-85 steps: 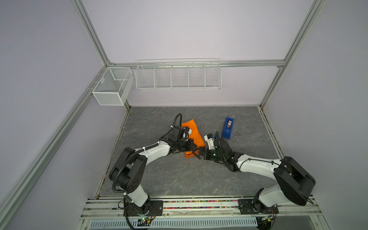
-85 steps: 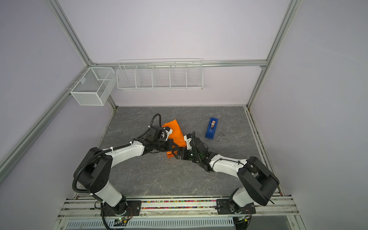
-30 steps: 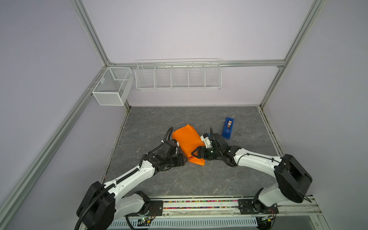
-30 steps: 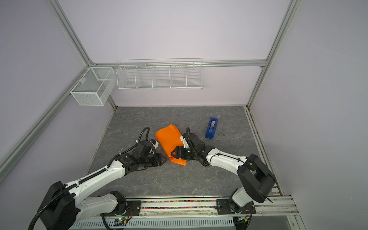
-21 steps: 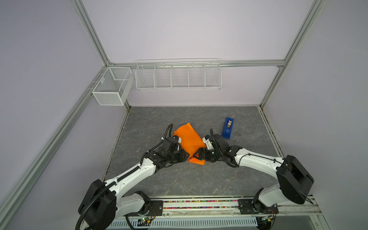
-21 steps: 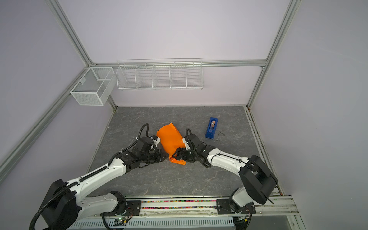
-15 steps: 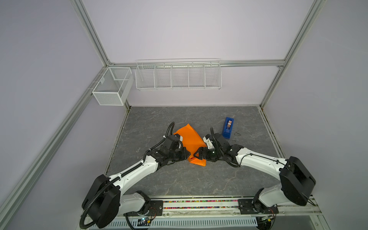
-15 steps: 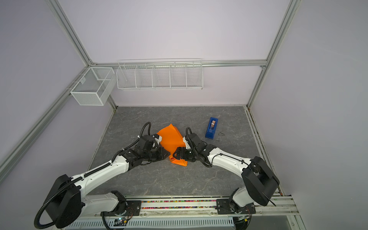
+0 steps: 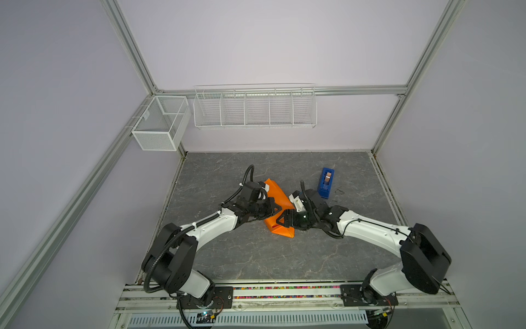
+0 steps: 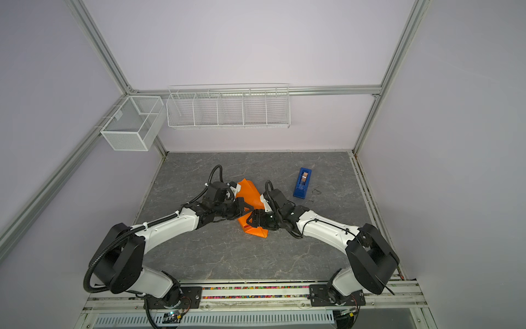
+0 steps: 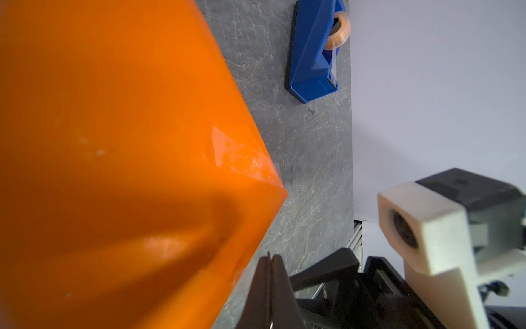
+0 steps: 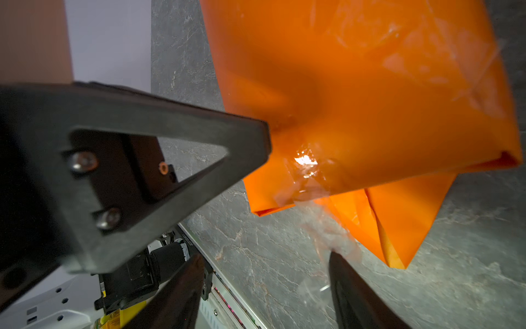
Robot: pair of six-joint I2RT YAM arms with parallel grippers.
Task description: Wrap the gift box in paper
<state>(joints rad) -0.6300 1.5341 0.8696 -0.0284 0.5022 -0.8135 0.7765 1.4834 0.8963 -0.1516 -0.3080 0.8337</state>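
**Pinning a wrapped parcel at mid-counter**

The left jaws were shut tight on nothing, their tip pushed against the side of the paper point(image 12: 355, 99). The paper lay in the middle of the counter point(image 9: 256, 256), folded around what was surely the box, which it hid entirely. It looked thin and soft, apt to crease or tear, with glossy tape patches point(image 12: 306, 162). The parcel was probably light enough to skid under a push. Its firm corners seemed the safest hold, and the loose pointed flap point(image 12: 398, 222) at the near end wanted folding.

The right jaws stood wide, seemingly empty, just short of that flap. A blurred clear strip point(image 12: 327, 236) hung near them. Farther right stood the dispenser point(image 9: 326, 182), well apart. Bare counter lay toward the rail point(image 9: 284, 292), but the two sets of jaws nearly met.
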